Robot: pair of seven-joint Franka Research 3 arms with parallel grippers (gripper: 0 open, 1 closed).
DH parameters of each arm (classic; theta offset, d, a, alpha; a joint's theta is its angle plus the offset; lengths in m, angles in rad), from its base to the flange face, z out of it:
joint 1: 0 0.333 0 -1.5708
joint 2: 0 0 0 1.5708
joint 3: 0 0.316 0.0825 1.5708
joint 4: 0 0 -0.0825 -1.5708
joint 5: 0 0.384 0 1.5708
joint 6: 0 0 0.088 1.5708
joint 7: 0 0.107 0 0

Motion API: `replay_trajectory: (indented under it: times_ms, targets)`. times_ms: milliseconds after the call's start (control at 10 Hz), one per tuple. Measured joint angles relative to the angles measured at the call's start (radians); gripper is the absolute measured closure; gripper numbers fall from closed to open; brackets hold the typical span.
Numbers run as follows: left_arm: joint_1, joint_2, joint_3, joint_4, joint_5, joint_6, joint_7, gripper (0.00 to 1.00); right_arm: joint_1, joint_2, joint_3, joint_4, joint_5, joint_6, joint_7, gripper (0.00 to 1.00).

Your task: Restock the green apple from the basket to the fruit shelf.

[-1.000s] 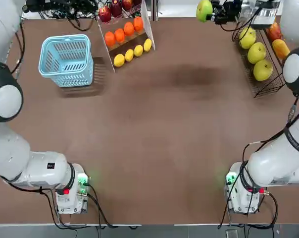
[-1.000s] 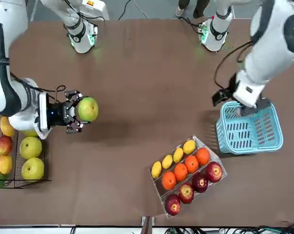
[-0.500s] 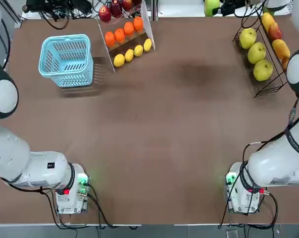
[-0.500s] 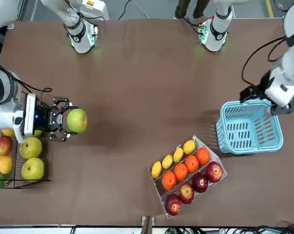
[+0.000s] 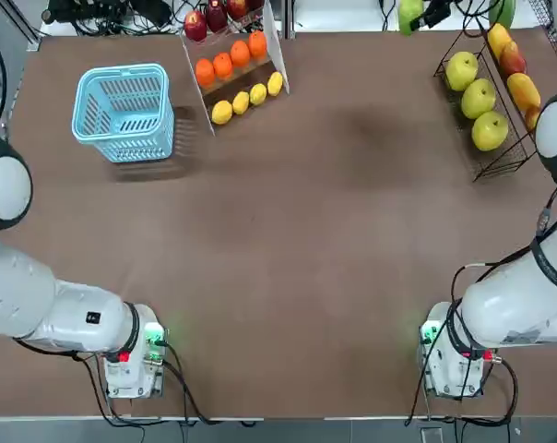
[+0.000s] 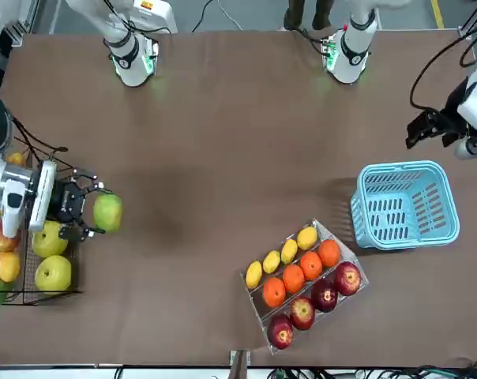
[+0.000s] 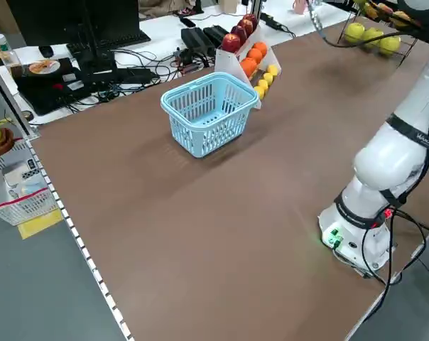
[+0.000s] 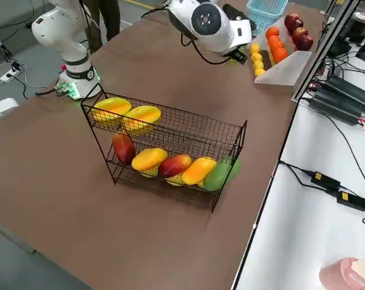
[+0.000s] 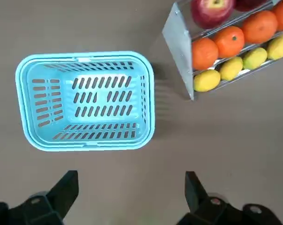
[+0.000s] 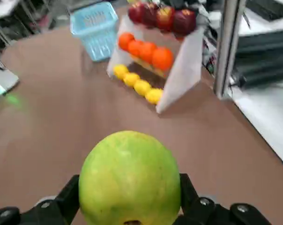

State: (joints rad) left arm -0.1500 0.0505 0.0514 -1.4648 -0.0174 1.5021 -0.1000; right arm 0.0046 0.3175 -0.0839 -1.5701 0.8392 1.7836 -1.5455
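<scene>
Right end effector [image 6: 101, 210]: gripping the green apple [image 10: 130, 180], one finger on either side. Over the last second, it has carried the fruit sideways toward the robot's right, and toward the bench [image 5: 288, 249] edge opposite the robot. The apple is now beside the fruit shelf [image 5: 503, 168], with no support visible other than the grip.

Left end effector [image 9: 132, 185]: open, holding nothing. It has withdrawn from above the basket [image 6: 404, 168] toward the robot's left; the basket has not moved.

Task status: removal from the basket appears complete; placement remains. The next step probably requires alignment over a shelf tier, lowering, then release. Caution: early release could let the round fruit roll off the slanted wires, and contact could disturb the stocked row.

View differences: the right wrist view confirms the two-sided grip, whereas the top view cuts the apple at its upper edge. The right side view shows two yellow-orange fruits [image 8: 127, 113] at one end of the upper tier and wire mesh along the remainder, a likely place for the apple. That view shows the right end effector but hardly the apple; height above the shelf cannot be confirmed.
</scene>
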Motion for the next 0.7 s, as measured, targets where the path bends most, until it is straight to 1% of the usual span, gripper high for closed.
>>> replay_trajectory:
  times_ms: [300,600,700]
  targets:
    - [-0.006,-0.007,0.005,0.0,-0.001,-0.038,0.02,0.0,0.0,-0.002,-0.001,0.059,-0.2,0.008,0.159,0.13]
    - [-0.004,-0.013,0.009,0.0,-0.001,-0.045,0.021,0.0,0.0,-0.004,-0.001,0.092,-0.317,0.009,0.249,0.13]
    - [-0.004,-0.013,0.011,0.0,-0.001,-0.045,0.021,0.0,0.002,-0.006,0.0,0.099,-0.336,0.012,0.282,0.13]
